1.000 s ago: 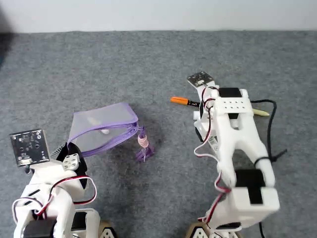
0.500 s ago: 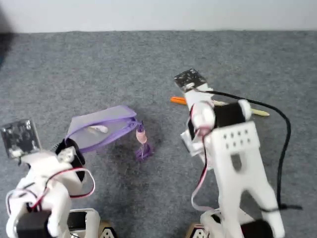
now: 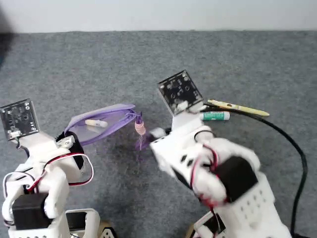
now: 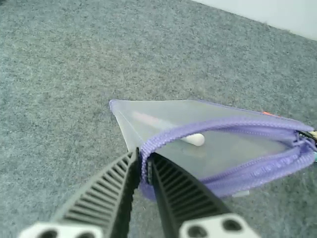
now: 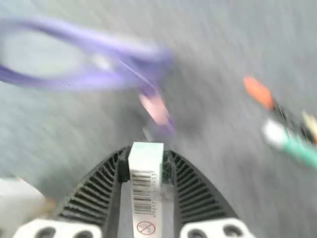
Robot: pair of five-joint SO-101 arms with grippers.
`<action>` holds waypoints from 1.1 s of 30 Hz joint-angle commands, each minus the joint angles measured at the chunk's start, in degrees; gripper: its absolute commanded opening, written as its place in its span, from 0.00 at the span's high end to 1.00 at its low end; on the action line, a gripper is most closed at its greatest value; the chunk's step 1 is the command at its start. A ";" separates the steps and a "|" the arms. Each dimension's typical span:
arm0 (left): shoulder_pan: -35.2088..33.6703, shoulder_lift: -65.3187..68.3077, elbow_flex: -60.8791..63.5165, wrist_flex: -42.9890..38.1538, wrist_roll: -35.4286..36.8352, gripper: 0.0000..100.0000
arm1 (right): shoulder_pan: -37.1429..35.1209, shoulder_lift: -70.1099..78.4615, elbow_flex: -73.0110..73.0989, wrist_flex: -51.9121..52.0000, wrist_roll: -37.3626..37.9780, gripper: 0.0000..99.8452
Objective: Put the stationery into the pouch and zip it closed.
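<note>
Your wrist views show each grip: left end effector [image 4: 142, 163] pinches the pouch [image 4: 223, 144] rim; right end effector [image 5: 146, 156] grips a barcoded block [image 5: 144, 191].

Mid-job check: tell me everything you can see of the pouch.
The pouch is translucent lilac plastic with a purple zip, standing open. The left tool pinches the rim at one end above the grey table. A pink charm and purple tassel hang at the other end. A small white stick lies inside.

Purple pouch [image 3: 106, 115] open, marker [image 3: 215, 116] nearby, eraser [image 5: 145, 163] gripped
</note>
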State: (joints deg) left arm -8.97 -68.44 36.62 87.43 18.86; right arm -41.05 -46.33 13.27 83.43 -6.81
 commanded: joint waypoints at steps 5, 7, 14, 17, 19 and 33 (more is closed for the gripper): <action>0.00 1.58 -1.98 0.00 0.62 0.99 | -9.98 -3.38 6.24 -29.32 -0.62 0.99; 0.00 1.58 -1.98 0.00 0.62 0.99 | -10.68 -3.30 8.88 -36.88 -0.44 0.99; -0.09 1.58 -1.98 0.00 0.62 0.99 | -13.23 -2.86 21.19 -60.44 10.64 0.99; -0.09 1.58 -1.98 0.00 0.62 0.99 | -14.55 -2.77 27.08 -65.71 12.75 0.99; -0.09 1.58 -1.98 0.00 0.62 0.99 | -14.64 -2.77 30.68 -68.18 12.84 0.99; -0.09 1.58 -1.98 0.00 0.62 0.99 | -10.42 -2.59 41.14 -87.78 13.01 0.99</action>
State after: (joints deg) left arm -8.97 -68.35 36.62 87.43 18.86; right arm -53.45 -48.53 55.03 -1.32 5.49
